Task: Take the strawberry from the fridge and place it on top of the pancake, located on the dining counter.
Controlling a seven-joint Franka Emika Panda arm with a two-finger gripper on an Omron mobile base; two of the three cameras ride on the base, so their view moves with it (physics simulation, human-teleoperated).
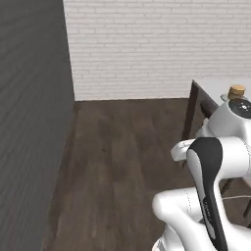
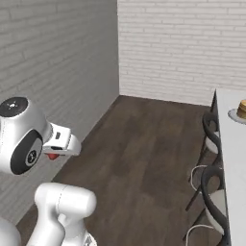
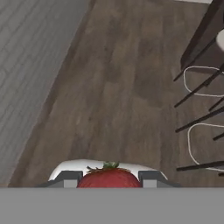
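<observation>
The small red strawberry (image 3: 109, 178) was clamped between the end effector (image 3: 108, 179) fingers, carried clear above the dark wooden floor (image 3: 127, 87) for transport toward the white-topped table (image 2: 231, 144) bearing the pancake (image 2: 242, 109).

No text, label, brand, number or sign can be read anywhere in these pictures, neither on the walls nor on the robot's white arm.
</observation>
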